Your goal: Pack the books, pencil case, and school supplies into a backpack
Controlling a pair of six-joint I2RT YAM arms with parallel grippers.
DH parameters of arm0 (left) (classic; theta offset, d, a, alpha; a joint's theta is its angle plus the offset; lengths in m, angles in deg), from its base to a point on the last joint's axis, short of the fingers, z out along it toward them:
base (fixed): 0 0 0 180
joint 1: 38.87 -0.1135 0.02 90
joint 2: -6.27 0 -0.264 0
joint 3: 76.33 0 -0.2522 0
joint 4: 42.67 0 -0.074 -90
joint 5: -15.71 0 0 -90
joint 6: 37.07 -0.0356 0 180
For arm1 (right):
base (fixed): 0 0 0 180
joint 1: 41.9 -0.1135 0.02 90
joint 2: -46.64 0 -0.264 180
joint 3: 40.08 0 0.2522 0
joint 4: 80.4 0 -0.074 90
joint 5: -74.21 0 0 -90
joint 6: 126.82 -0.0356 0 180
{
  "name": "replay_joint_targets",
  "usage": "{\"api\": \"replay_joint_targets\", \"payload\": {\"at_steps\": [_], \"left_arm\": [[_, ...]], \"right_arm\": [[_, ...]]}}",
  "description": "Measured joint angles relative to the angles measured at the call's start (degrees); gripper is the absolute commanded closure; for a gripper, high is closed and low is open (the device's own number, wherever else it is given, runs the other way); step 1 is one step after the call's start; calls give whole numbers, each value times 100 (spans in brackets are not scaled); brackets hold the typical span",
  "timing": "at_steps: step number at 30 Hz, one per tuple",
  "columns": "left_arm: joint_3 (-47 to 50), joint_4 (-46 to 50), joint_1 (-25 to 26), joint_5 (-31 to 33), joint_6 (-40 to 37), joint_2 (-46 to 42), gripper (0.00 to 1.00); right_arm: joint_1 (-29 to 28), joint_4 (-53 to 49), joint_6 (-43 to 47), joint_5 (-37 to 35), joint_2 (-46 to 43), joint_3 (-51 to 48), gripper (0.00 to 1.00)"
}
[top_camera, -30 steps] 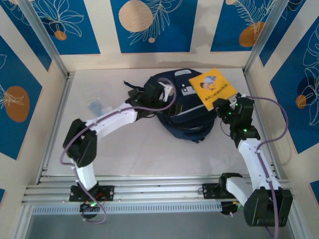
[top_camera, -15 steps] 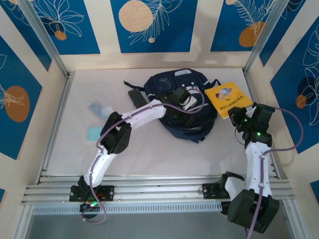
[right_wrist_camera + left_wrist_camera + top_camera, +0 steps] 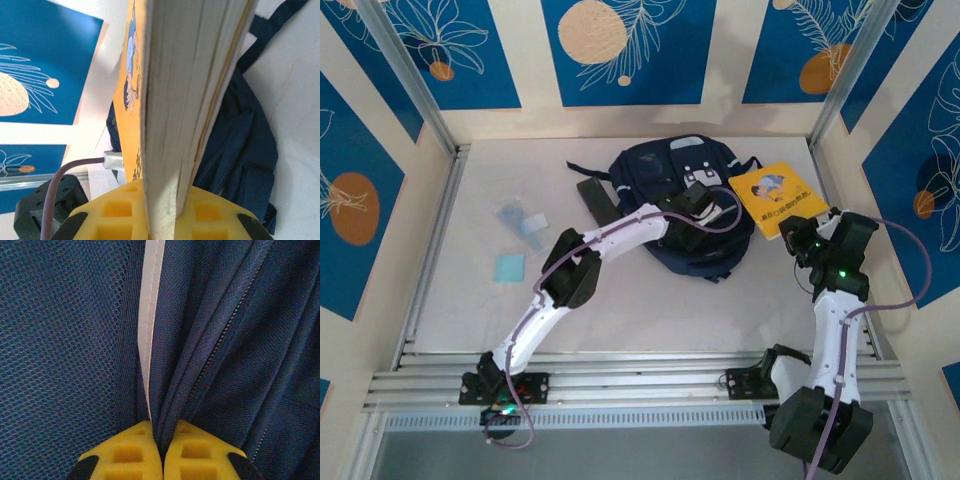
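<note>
1. The backpack lies on the table, towards the far side and a little right of the middle, with its white patches facing up.
2. The left gripper reaches from the near left and sits on the right part of the backpack.
3. In the left wrist view its yellow pads are almost together, pinching a fold of the navy backpack fabric. A pale stripe and a zipper run away from the pinch.
4. The right gripper stands at the right of the table and holds the yellow book by its near edge. The book is just right of the backpack, cover up and tilted.
5. In the right wrist view the book's page edge is clamped between the pads, which are closed tight on it. The backpack lies beyond.
6. The pencil case lies just left of the backpack.
7. A whitish piece and a light-blue pad lie on the left of the table, well apart from the backpack, with the pad nearer.
</note>
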Motion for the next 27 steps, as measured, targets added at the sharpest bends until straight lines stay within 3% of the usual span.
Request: {"api": "replay_joint_targets", "payload": {"at_steps": [16,23,27], "left_arm": [[188,-457,-673,-2015,1923,-1104,100],[188,-767,-837,-2295,2494,-1176,100],[188,-938,-844,-2385,2686,-1176,100]], "right_arm": [[282,-802,365,-1285,-660,188,100],[262,-544,142,-745,-669,-308,100],[-37,-72,-236,-308,-660,-892,100]]}}
